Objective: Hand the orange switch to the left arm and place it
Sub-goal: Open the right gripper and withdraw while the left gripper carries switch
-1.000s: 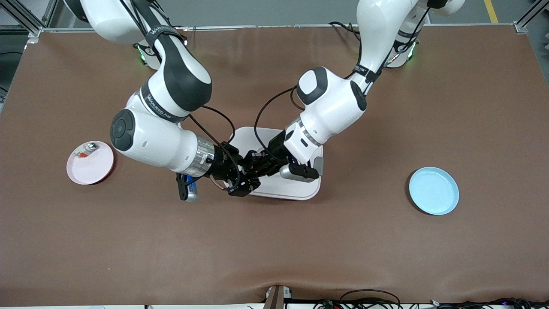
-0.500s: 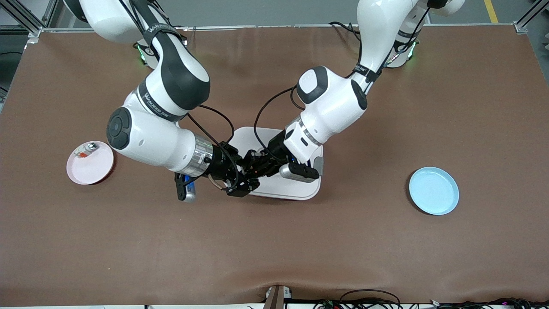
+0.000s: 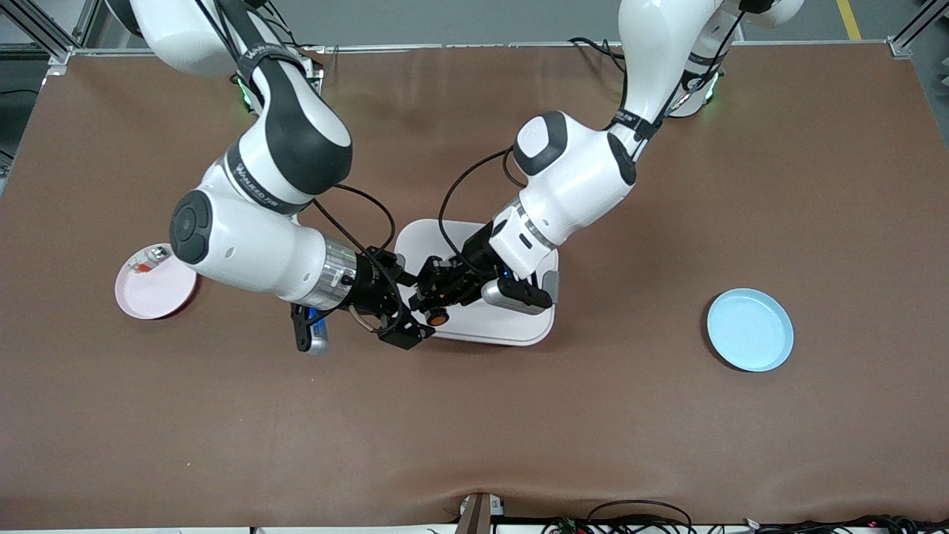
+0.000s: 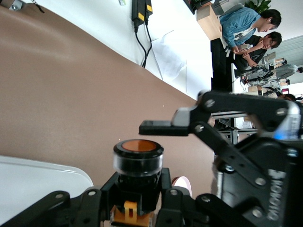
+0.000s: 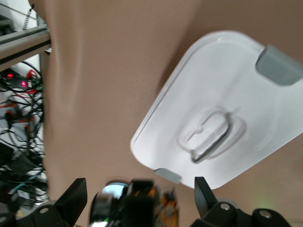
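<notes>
Right gripper (image 3: 397,315) has let go but is still close by the switch, fingers spread. Orange switch (image 3: 439,317) now sits clamped in the left gripper (image 3: 432,293), up over the box (image 3: 511,326) edge nearest the camera. 2 plates untouched.

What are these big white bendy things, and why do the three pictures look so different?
They are two robot arms. One picture looks down from above; the other two come from cameras on each arm's wrist. Over the white box, the left gripper pinches a little orange switch. The right gripper is open beside it. On the brown table are a pink plate holding a small part, and a blue plate.
</notes>
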Robot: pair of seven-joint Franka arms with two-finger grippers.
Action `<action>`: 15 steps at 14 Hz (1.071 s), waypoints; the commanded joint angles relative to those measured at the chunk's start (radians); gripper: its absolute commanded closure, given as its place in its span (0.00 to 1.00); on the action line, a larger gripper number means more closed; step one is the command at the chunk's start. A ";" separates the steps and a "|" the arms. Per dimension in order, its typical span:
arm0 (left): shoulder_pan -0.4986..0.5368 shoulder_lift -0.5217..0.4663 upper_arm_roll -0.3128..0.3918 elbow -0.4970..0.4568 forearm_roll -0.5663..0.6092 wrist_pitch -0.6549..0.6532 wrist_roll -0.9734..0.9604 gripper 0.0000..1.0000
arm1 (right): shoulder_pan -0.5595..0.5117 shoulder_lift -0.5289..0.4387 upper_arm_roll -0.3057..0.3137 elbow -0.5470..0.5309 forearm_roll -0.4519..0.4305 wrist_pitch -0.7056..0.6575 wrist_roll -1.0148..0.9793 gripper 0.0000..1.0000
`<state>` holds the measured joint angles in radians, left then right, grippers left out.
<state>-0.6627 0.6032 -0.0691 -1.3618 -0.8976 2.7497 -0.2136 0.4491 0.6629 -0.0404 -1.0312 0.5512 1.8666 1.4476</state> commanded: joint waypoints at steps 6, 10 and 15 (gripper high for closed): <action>0.049 -0.141 0.009 -0.141 0.128 -0.088 -0.003 1.00 | -0.135 0.008 0.004 0.043 0.016 -0.262 -0.245 0.00; 0.139 -0.216 0.009 -0.140 0.204 -0.295 -0.004 1.00 | -0.184 -0.005 0.004 0.062 0.010 -0.358 -0.329 0.00; 0.265 -0.319 0.008 -0.135 0.328 -0.557 -0.003 1.00 | -0.246 -0.022 -0.004 0.074 0.001 -0.473 -0.449 0.00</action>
<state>-0.4267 0.3444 -0.0582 -1.4597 -0.6103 2.2580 -0.2150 0.2315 0.6572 -0.0487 -0.9661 0.5509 1.4411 1.0498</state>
